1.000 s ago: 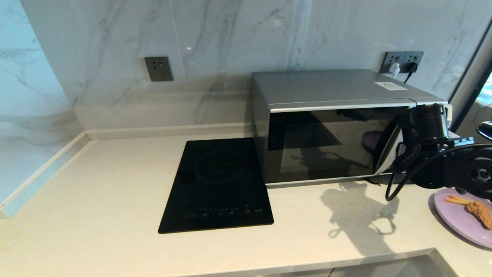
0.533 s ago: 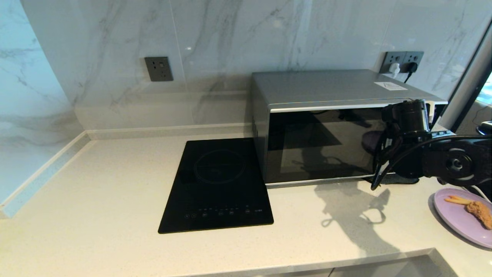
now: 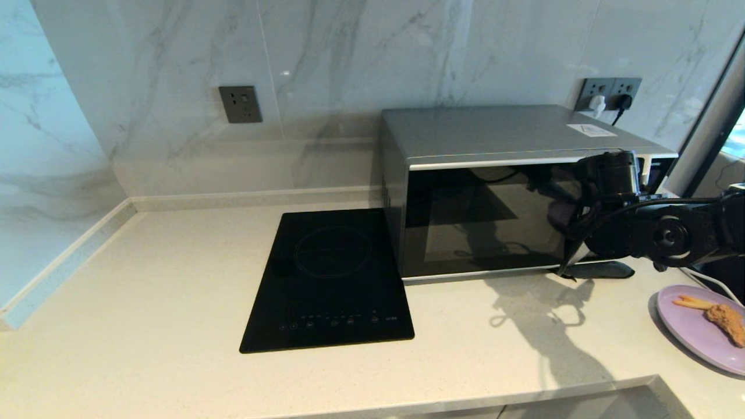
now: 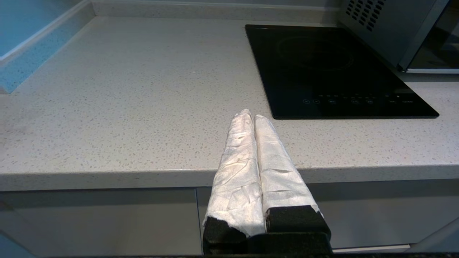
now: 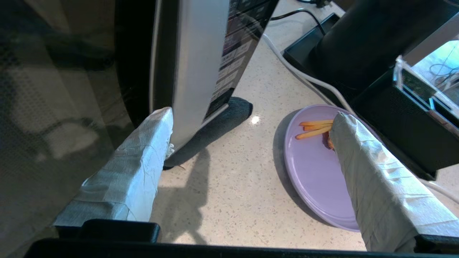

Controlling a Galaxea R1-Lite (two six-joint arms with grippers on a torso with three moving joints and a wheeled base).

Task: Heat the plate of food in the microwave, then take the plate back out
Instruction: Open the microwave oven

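Observation:
The silver microwave [image 3: 500, 134] stands at the back right of the counter with its dark glass door closed. My right gripper [image 5: 251, 118] is open at the door's right edge. One of its fingers [image 5: 143, 154] lies against the curved silver handle [image 5: 193, 71], on the glass side; the other hangs over the plate. In the head view the right arm [image 3: 657, 235] hides those fingers. The lilac plate of food [image 3: 692, 331] sits on the counter right of the microwave, with fries [image 5: 315, 128] and a brown chicken piece [image 3: 726, 321]. My left gripper [image 4: 250, 114] is shut on nothing, parked off the counter's front edge.
A flat black induction hob [image 3: 332, 279] lies left of the microwave. Wall sockets [image 3: 611, 90] with plugs sit behind it. A white cable [image 5: 304, 77] and a black box [image 5: 394, 107] are close to the plate, on the right.
My right arm has swung left and in toward the microwave door, bringing the open gripper up to the handle. The plate, the door and the left arm have not moved.

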